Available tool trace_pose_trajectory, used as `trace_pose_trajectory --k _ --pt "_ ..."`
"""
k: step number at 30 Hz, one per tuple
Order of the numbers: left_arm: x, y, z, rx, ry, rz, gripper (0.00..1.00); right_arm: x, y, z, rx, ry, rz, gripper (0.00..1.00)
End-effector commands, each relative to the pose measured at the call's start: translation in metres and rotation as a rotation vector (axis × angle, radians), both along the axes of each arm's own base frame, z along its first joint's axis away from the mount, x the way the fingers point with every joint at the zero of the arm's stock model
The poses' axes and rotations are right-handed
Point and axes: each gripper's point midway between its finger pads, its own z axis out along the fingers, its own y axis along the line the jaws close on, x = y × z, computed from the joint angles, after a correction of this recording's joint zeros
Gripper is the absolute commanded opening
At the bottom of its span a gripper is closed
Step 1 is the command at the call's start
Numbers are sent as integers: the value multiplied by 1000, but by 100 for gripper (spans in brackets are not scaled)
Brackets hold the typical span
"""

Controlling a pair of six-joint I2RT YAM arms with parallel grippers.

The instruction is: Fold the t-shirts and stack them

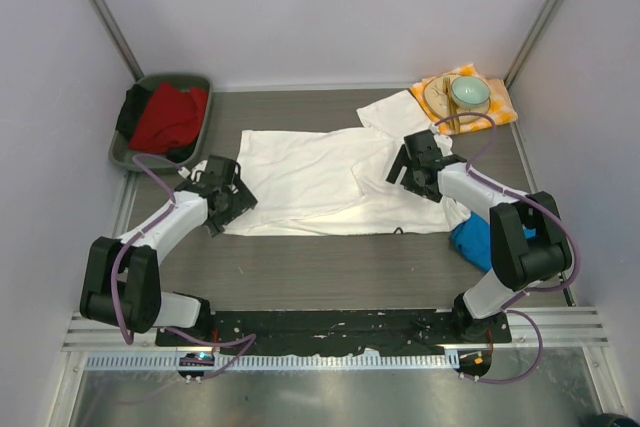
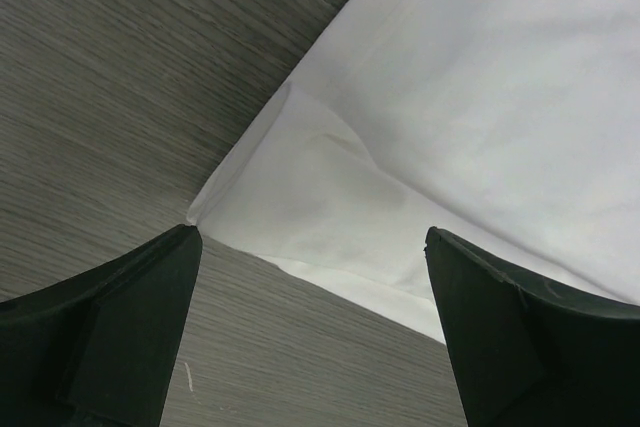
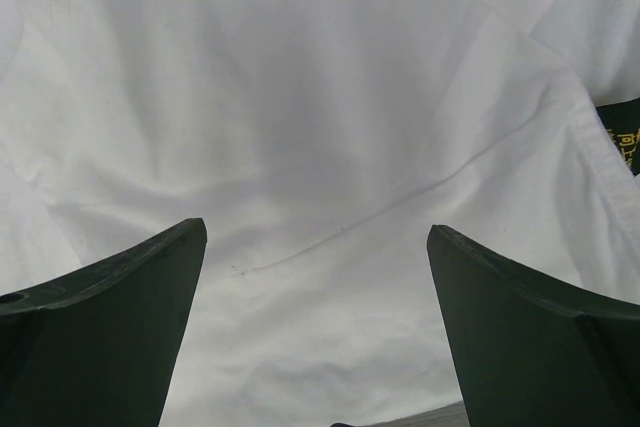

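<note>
A white t-shirt (image 1: pixel 320 182) lies spread on the dark table, plain side up; no daisy print shows. My left gripper (image 1: pixel 232 197) is open, low over the shirt's near left corner, which shows in the left wrist view (image 2: pixel 330 197). My right gripper (image 1: pixel 405 169) is open above the shirt's right part; white cloth (image 3: pixel 300 127) fills the right wrist view, with a dark label (image 3: pixel 622 137) at its right edge. A bright blue t-shirt (image 1: pixel 470 242) lies bunched at the right, partly hidden behind my right arm.
A green bin (image 1: pixel 195 87) with red and black cloth (image 1: pixel 165 117) stands at the back left. An orange-and-white checked napkin (image 1: pixel 500 105) with a plate and a pale bowl (image 1: pixel 469 93) lies at the back right. Grey walls enclose the table.
</note>
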Motion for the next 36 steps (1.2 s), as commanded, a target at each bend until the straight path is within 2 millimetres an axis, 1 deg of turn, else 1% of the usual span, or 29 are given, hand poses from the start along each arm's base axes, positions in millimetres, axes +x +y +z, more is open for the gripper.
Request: trace_pose_trajectory --k 1,5,10,13,16,19,20,22,23,25,26,28,29,31,32,34,35,36 --pt "1 8 1 33 -9 31 100 1 4 10 7 -39 20 99" --pt "-3 13 -1 50 0 43 100 1 5 6 11 -30 21 99" --pt "-2 16 -2 60 1 58 99 1 6 4 15 -28 27 98" --pt "0 15 -2 59 -2 64 95 0 6 1 16 -22 27 98" --pt "1 14 -3 52 -1 64 89 -1 7 0 16 -23 28 98" --pt "1 14 -3 45 -3 68 80 -1 7 -1 19 -19 31 98" --pt "1 14 -2 44 -7 68 76 -1 7 -2 19 -18 29 98" --pt "1 14 -2 44 -9 66 72 -1 8 -4 20 -14 34 98" --pt "0 14 -1 43 -12 67 68 -1 8 -4 23 -14 31 98" --pt "0 15 -1 46 -10 66 63 -2 10 -6 28 -7 36 97" --pt "-1 15 -1 46 -12 68 58 -2 10 -7 26 -6 37 97" --pt "-2 16 -1 44 -11 70 53 -3 11 -8 26 -4 39 97" --pt "-2 17 -2 45 -10 73 47 -3 12 -8 30 -3 39 97" --pt "-2 18 -2 43 -12 76 41 -3 12 -10 26 -1 39 97" --pt "-2 18 -2 42 -13 77 31 -3 13 -10 30 0 42 96" --pt "-2 19 -3 42 -11 79 22 -3 14 -10 32 1 43 96" --pt "-1 20 -2 42 -11 81 13 -4 14 -10 32 0 42 96" --pt "-2 20 -4 42 -6 80 10 -4 14 -11 31 2 42 96"
